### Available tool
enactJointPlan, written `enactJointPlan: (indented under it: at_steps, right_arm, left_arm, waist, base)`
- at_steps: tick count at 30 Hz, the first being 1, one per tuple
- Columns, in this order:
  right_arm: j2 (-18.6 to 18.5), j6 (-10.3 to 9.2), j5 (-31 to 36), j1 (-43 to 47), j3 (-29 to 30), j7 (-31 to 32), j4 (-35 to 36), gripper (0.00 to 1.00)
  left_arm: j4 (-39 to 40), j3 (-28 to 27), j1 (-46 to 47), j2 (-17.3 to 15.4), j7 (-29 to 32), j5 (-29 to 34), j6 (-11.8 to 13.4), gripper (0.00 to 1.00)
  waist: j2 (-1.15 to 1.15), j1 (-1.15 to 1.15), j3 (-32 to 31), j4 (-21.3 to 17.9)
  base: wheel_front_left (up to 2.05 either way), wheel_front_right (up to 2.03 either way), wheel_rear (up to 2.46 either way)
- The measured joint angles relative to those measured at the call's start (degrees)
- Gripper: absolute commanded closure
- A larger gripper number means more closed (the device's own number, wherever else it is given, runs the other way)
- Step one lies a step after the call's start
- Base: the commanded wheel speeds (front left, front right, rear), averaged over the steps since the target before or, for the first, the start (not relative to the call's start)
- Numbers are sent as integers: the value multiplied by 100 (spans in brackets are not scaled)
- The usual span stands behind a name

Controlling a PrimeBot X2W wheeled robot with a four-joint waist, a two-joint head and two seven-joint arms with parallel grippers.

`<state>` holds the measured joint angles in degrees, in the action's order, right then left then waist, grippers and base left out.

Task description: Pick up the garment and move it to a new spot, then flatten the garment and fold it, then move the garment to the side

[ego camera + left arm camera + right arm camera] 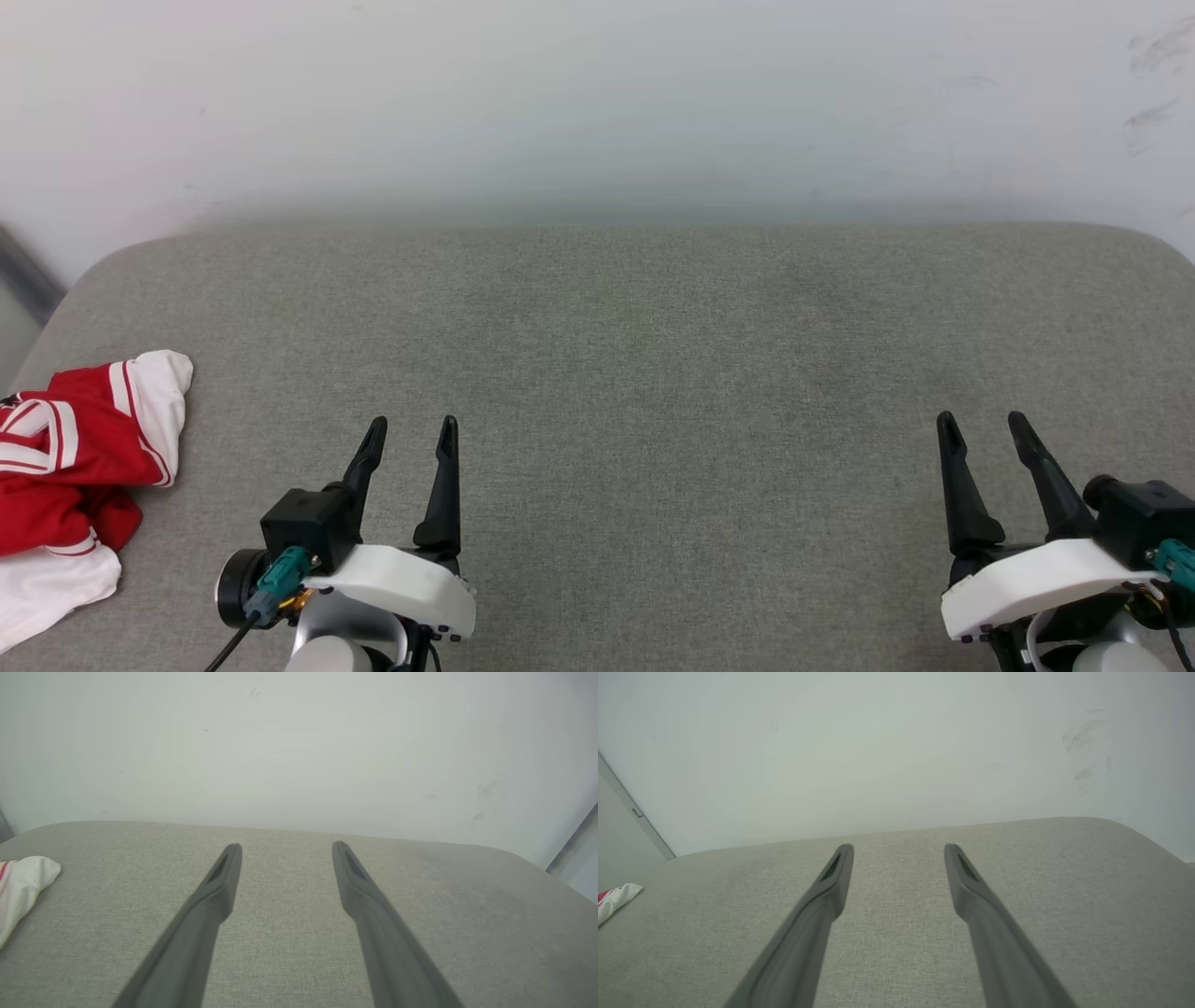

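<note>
The garment (70, 467), a red shirt with white sleeves and striped trim, lies crumpled at the left edge of the grey cushioned surface (653, 373), partly cut off by the head view's edge. A white sleeve of the garment (21, 889) pokes in at the left of the left wrist view, and the garment (614, 899) shows small at the far left of the right wrist view. My left gripper (411, 431) hovers open to the right of the shirt, apart from it. My right gripper (982, 425) stands open at the lower right, nothing between its fingers.
A pale wall (597, 103) rises directly behind the cushion's far edge. The cushion's rounded corners fall away at the far left and far right. Bare grey fabric stretches between the two grippers.
</note>
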<state>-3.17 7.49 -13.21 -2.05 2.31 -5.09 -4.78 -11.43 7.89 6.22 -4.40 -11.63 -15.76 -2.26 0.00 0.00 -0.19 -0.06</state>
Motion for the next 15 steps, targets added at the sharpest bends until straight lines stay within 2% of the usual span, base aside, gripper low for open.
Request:
enactJointPlan:
  at_steps: [15]
  right_arm:
    - [15,1,402,26,32,-98,15,0]
  left_arm:
    - [-249,2,57,63,-171,339,-86,0]
  waist:
    - [0,0,-5,8]
  base:
    - [0,0,0]
